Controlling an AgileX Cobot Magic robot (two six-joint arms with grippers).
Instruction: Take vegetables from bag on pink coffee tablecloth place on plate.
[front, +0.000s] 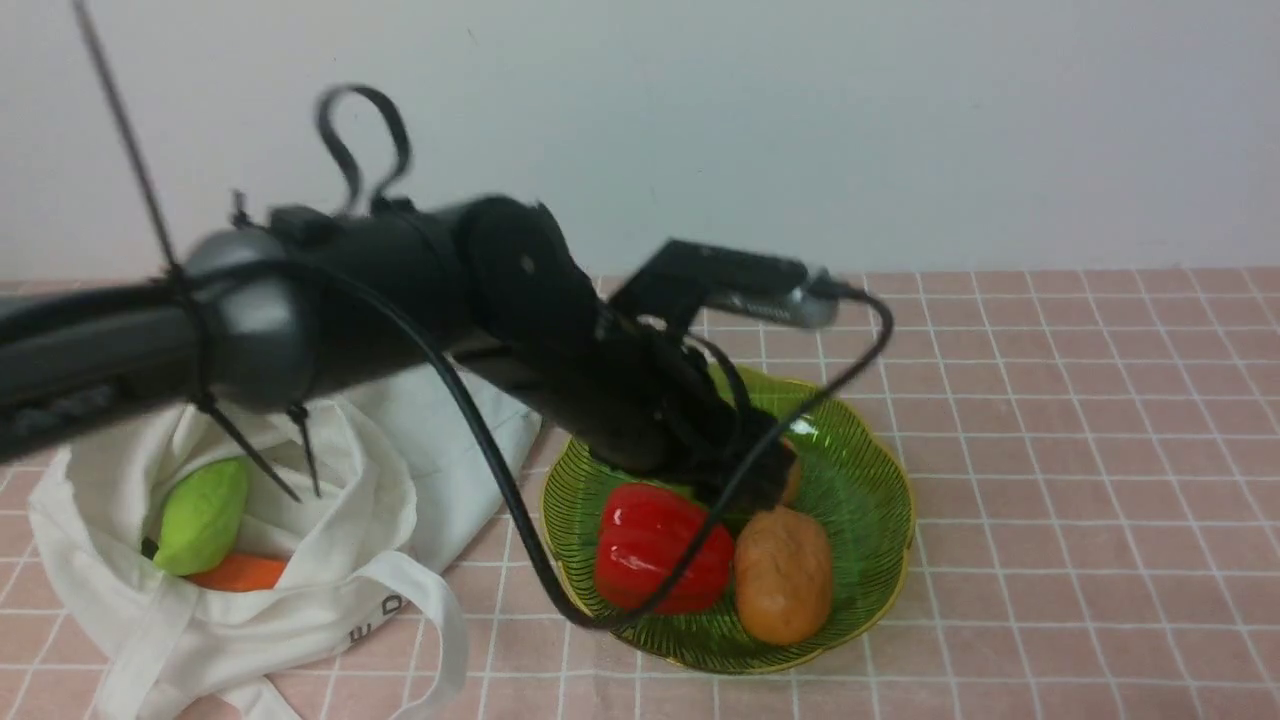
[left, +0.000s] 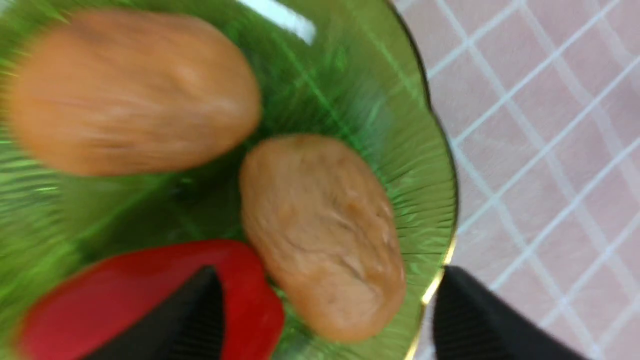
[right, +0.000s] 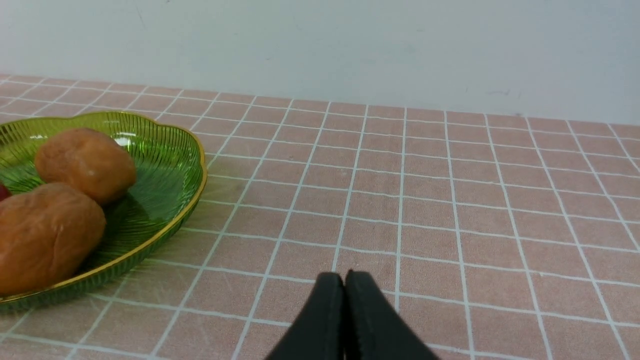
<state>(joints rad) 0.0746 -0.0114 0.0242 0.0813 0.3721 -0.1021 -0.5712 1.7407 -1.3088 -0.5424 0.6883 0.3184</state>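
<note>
In the front view the left arm is stretching from the left edge of the frame toward the centre. The left gripper (front: 762, 484) is hanging low over the translucent green ribbed plate (front: 888, 500) with its yellowish scalloped rim. That plate is sitting in the lower middle of the frame on the pale pink tablecloth (front: 1080, 430) gridded with thin white lines.

On the plate a glossy red bell pepper (front: 648, 545) is lying just left of a tan-brown oval potato (front: 783, 575). A second potato (front: 791, 472) is peeking out from behind the gripper.

The blurred left wrist view is showing the gripper's black fingers (left: 192, 320) spread wide apart and gripping nothing, with the pepper and both potatoes resting on the plate beneath them.

The soft off-white cloth bag (front: 400, 470) is slumping in the lower left of the frame, just beside the plate, its mouth gaping. Inside it a lime-green oblong piece (front: 203, 512) is lying against an orange carrot (front: 240, 572).

The right gripper (right: 345, 280) is appearing only in its own wrist view. Its black fingers are pressed together and empty, and it is hovering above bare tablecloth, apart from the plate.
</note>
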